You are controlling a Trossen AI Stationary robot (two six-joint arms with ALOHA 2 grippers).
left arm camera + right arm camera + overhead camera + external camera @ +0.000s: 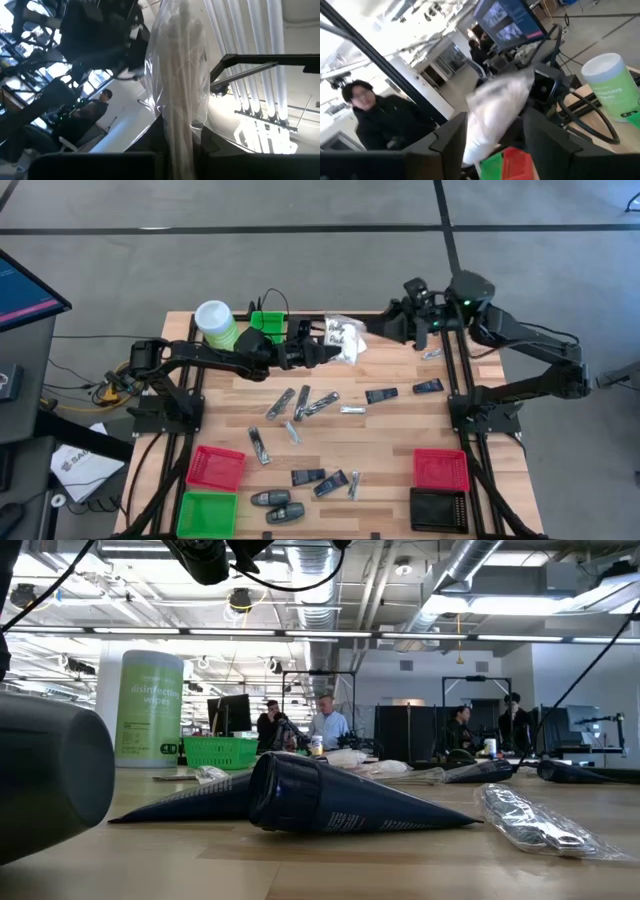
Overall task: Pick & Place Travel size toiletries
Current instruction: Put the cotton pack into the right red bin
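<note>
Sachet bag (344, 335) pinched by left end effector (326, 352); right end effector (372, 330) beside it.

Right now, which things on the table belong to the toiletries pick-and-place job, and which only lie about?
Belong to the job:
- clear crinkly plastic sachet, held by left gripper
- flat dark blue-black packets
- slim silvery packets
- black oval pieces

Lying about:
- tall green wipes canister with white lid
- monitor beside the table

- A clear crinkly bag (343, 337) of white sachets is lifted at the table's far middle.
- Silvery tubes (303, 403) and dark blue-black packets (381, 395) lie scattered mid-table.
- Black oval pieces (277, 505) lie near the front edge.
</note>
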